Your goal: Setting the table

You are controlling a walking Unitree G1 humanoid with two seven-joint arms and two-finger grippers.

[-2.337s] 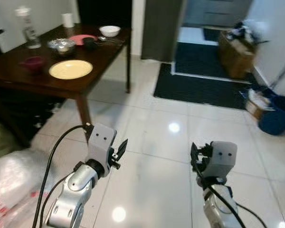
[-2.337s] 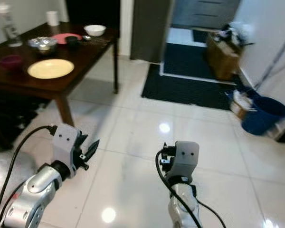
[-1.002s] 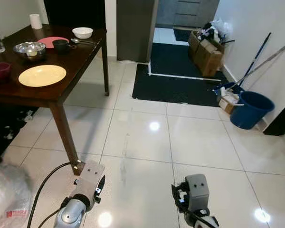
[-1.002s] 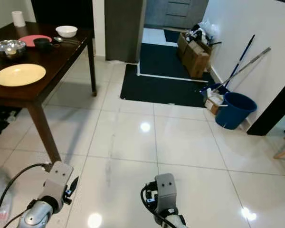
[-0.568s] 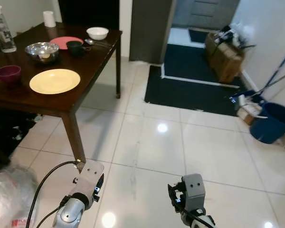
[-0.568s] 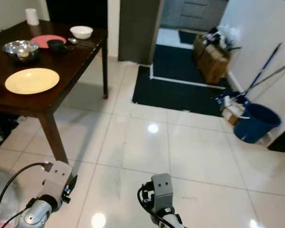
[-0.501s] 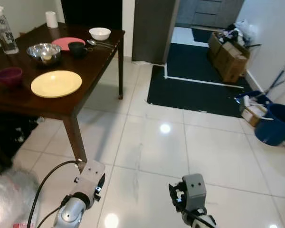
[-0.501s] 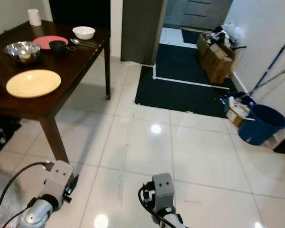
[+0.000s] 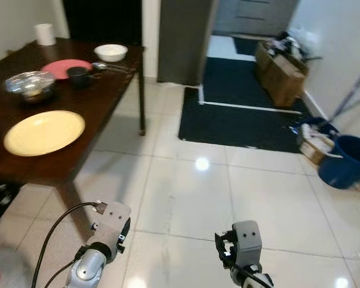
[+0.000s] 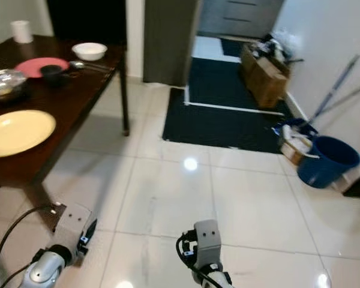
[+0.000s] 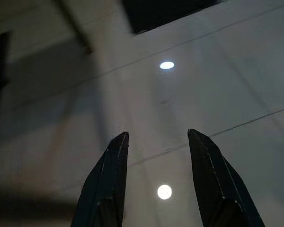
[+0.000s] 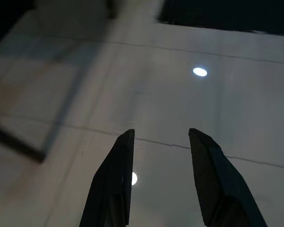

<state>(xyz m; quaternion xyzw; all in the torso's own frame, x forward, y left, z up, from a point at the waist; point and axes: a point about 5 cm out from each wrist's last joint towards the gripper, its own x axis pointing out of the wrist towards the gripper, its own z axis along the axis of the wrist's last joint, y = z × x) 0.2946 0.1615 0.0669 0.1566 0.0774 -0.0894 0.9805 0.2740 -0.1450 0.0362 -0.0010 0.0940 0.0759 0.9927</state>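
The floor (image 9: 186,186) is of pale glossy tiles w/ bright light spots, and it takes most of the scene. On the robot's left stands the dark wooden desk (image 9: 102,90), which carries the things for the table setting. Beyond the tiles lies a dark mat (image 9: 246,120) in front of a doorway, and cardboard boxes (image 9: 282,72) stand at its far right side. A blue bucket (image 9: 347,162) stands by the right wall, and a long handle (image 10: 333,90) leans on the wall above it. On the desk, nearest to the robot, lies a yellow plate (image 9: 44,132), flat and apart from the other things. Farther back there is a steel bowl (image 9: 29,84), then a red plate (image 9: 65,68) w/ a black cup (image 9: 78,76) just beside it. A white bowl (image 9: 110,52) sits near the far corner, w/ cutlery (image 9: 111,67) close to it; what pieces exactly, I cannot tell. A white roll (image 9: 45,34) stands upright at the far edge. Both arms hang low over the floor, well apart from the desk. The left pincer (image 11: 156,184) points forward and slightly down over the tiles, its fingers spread w/ nothing between them. The right pincer (image 12: 159,182) is the same: fingers spread, nothing held, above the tiles. A black cable (image 9: 57,231) runs in a curve to the left wrist.
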